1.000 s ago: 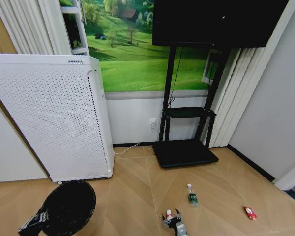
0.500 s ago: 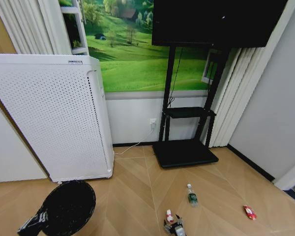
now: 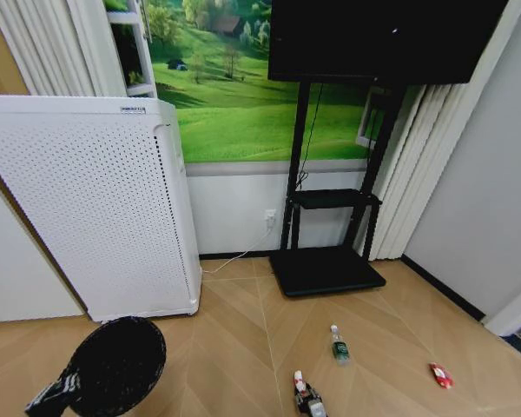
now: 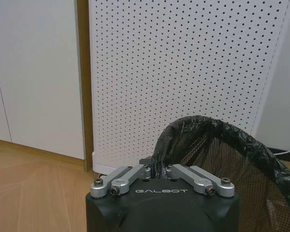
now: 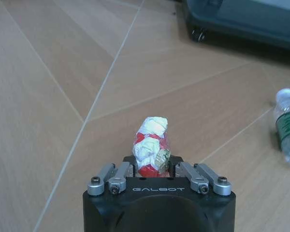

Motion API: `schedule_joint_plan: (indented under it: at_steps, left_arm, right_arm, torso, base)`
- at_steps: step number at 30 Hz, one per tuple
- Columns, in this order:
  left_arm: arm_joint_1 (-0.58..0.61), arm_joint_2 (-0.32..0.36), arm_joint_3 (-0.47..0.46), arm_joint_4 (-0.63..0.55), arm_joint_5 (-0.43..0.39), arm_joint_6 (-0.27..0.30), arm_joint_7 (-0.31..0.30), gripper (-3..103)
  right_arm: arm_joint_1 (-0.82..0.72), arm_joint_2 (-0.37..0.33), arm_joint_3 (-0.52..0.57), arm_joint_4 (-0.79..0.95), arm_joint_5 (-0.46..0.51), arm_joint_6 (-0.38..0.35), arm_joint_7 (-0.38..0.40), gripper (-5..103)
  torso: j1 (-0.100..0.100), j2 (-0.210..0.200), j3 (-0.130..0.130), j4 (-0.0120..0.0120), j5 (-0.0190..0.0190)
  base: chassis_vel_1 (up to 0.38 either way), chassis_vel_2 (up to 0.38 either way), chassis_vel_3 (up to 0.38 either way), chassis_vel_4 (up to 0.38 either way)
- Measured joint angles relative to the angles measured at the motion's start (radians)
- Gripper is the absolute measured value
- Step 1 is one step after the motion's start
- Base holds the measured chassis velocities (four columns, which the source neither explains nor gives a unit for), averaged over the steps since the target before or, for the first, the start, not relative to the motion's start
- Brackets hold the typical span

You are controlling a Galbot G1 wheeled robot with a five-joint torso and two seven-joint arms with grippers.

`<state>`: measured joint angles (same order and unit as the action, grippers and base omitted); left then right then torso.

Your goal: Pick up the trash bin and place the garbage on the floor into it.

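Note:
The trash bin, black mesh with a black liner, hangs tilted at the lower left of the head view. My left gripper is shut on its rim; the left wrist view shows the fingers pinching the liner edge of the trash bin. My right gripper is low over the floor, closing on a crumpled red-and-white piece of garbage. A clear bottle with a green label lies just beyond it, also seen as the bottle. Another red-and-white piece lies farther right.
A tall white perforated appliance stands right behind the bin. A black TV stand with a flat base sits on the floor beyond the bottle. Walls close in on the right; open parquet lies between bin and bottle.
My right gripper has lowered and is closing on the red-and-white piece. The bin in my left gripper has shifted slightly left and down.

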<state>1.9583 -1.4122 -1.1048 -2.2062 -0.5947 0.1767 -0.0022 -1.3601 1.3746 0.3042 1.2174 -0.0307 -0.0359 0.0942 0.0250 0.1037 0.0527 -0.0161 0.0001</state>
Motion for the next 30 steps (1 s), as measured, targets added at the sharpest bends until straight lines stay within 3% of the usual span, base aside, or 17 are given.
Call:
schedule_joint_plan:
  at_steps: [5,11,12,13,15,23,25,30]
  left_arm:
    - [-0.012,0.033,0.028,0.021,-0.025,0.012,-0.004,7]
    - [-0.041,0.163,0.085,0.067,-0.076,0.023,-0.004,7]
    - [-0.047,0.231,0.111,0.083,-0.106,0.031,0.001,7]
    - [-0.047,0.231,0.111,0.083,-0.106,0.031,0.001,7]
    - [-0.064,0.317,0.146,0.110,-0.142,0.033,0.007,7]
    - [-0.117,0.421,0.215,0.156,-0.200,0.037,0.032,7]
    - [-0.176,0.471,0.275,0.179,-0.216,0.041,0.046,7]
    - [-0.303,0.554,0.421,0.241,-0.273,0.062,0.037,7]
  right_arm:
    - [-0.038,-0.014,0.024,0.100,0.006,0.042,-0.014,32]
    - [-0.119,-0.053,0.059,0.318,0.083,0.099,-0.067,32]
    - [-0.138,-0.062,0.061,0.380,0.134,0.096,-0.094,32]
    - [-0.138,-0.062,0.061,0.380,0.134,0.096,-0.094,32]
    - [-0.163,-0.069,0.056,0.464,0.198,0.085,-0.132,32]
    - [-0.165,-0.114,-0.048,0.630,0.396,0.014,-0.173,32]
    - [-0.165,-0.141,-0.089,0.689,0.454,-0.006,-0.188,32]
    - [-0.169,-0.179,-0.105,0.736,0.463,0.028,-0.256,32]
  torso:
    - [0.000,0.000,0.000,0.0000,0.0001]
    - [0.000,0.000,0.000,-0.0003,-0.0004]
    - [0.000,0.000,0.000,-0.0001,-0.0005]
    - [0.000,0.000,0.000,-0.0001,-0.0005]
    - [0.000,0.000,0.000,-0.0002,-0.0002]
    - [0.000,0.000,0.000,0.0004,-0.0002]
    - [0.000,0.000,0.000,0.0003,-0.0001]
    - [0.000,0.000,0.000,-0.0004,-0.0001]
  base:
    - [0.000,0.000,0.000,0.000]
    - [0.000,0.000,0.000,0.000]
    - [0.000,0.000,0.000,0.000]
    - [0.000,0.000,0.000,0.000]
    - [0.000,0.000,0.000,0.000]
    - [0.000,0.000,0.000,0.000]
    - [0.000,0.000,0.000,0.000]
    - [0.000,0.000,0.000,0.000]
